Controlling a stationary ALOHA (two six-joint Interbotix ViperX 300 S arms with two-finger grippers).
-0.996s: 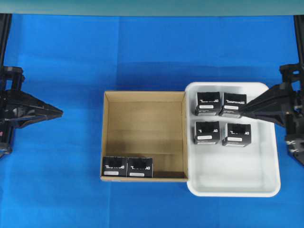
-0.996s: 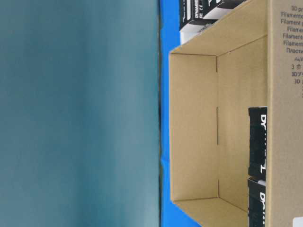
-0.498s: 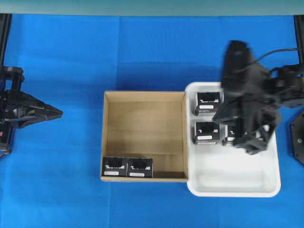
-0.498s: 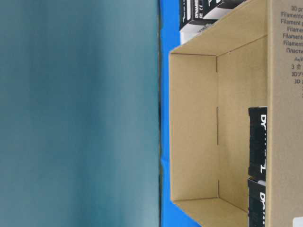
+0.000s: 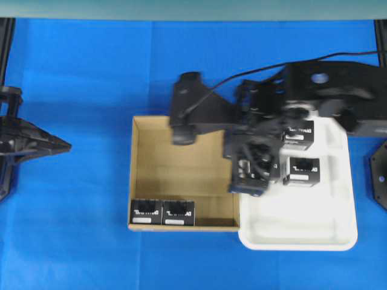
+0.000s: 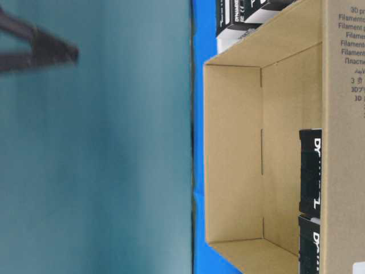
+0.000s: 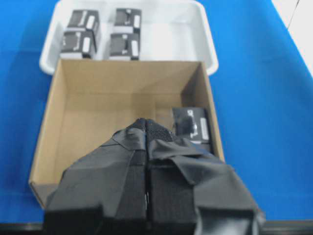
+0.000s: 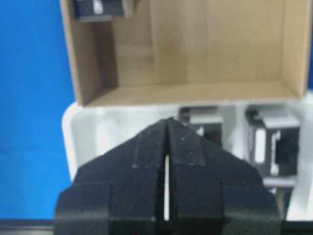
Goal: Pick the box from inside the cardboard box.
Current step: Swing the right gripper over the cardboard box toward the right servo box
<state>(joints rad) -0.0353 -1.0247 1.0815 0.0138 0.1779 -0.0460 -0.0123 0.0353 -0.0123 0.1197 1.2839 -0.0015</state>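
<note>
The brown cardboard box sits mid-table with two small black boxes side by side against its front wall. They also show as the box, the box and the box. My right gripper hangs blurred over the white tray's edge beside the cardboard box's right wall, shut and holding nothing. Its dark tip shows high above the table. My left gripper rests shut and empty at the far left, pointing at the cardboard box.
A white plastic tray adjoins the cardboard box on the right and holds several identical black boxes near its back. The right arm stretches across the tray and the box's back right corner. Blue cloth covers the table.
The right arm has swung from the right edge out over the tray to the cardboard box's right wall, gripper still shut. The left gripper has drawn back slightly to the left.
</note>
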